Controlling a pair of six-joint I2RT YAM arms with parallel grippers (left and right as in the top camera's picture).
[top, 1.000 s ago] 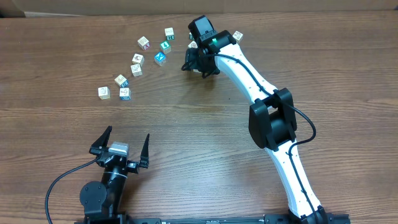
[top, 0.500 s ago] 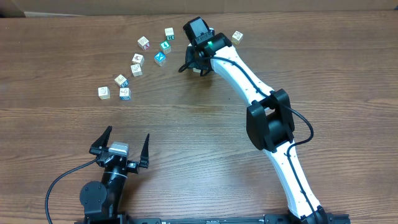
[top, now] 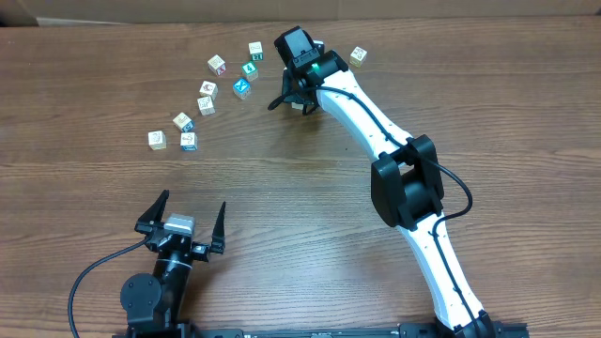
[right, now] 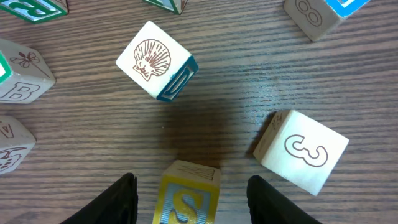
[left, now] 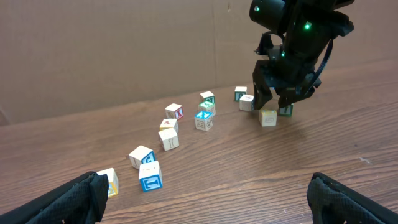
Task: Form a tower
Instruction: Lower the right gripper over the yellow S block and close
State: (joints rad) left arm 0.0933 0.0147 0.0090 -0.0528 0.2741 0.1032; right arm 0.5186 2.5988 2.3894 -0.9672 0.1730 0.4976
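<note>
Flanking one yellow cube stand the right gripper's two fingers.

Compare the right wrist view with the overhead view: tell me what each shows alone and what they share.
Only the right wrist view: the pictures on the blocks, a shell block, a 3 block, and a yellow S block between the right fingers, a gap on each side. Only the overhead view: the open left fingers, the white right arm and the blocks scattered further left. Both: the wooden table.
</note>
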